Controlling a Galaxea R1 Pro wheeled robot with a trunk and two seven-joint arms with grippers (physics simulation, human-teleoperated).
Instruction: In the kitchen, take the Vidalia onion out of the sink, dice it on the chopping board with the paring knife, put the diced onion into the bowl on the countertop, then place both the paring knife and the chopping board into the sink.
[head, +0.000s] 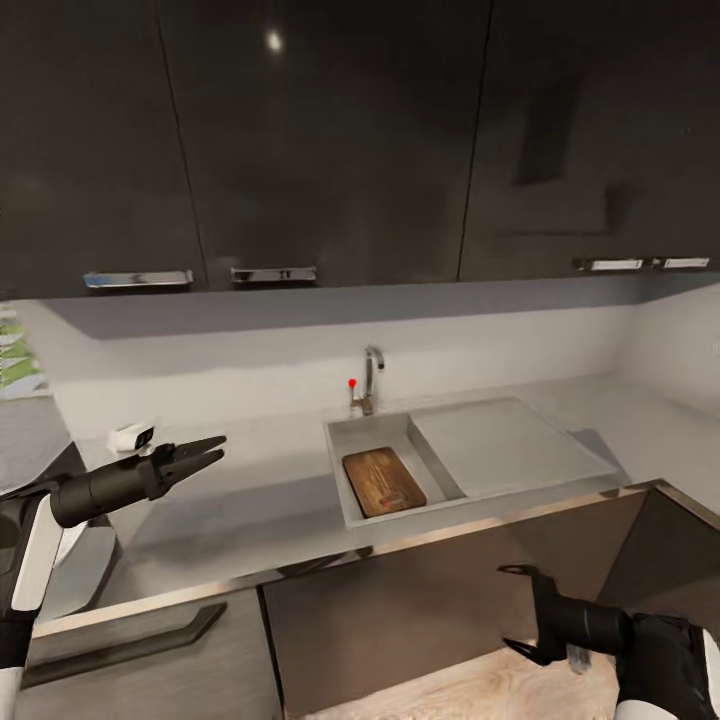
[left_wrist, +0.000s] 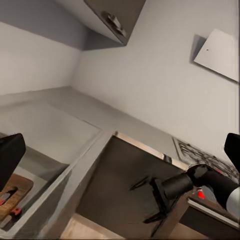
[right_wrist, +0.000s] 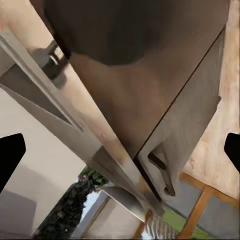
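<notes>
Partly hidden chopping board (head: 383, 481), knife (left_wrist: 7, 195) indistinct

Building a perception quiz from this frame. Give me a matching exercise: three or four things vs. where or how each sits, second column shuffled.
Things:
1. chopping board
2. left gripper
3. right gripper
4. tap

Places or states:
A. jaws open, low in front of the cabinet fronts, below the countertop edge
B. lying flat in the sink basin
C. upright behind the basin, red knob beside it
D. raised over the countertop, left of the sink

Pairs: 1-B, 2-D, 3-A, 4-C
</notes>
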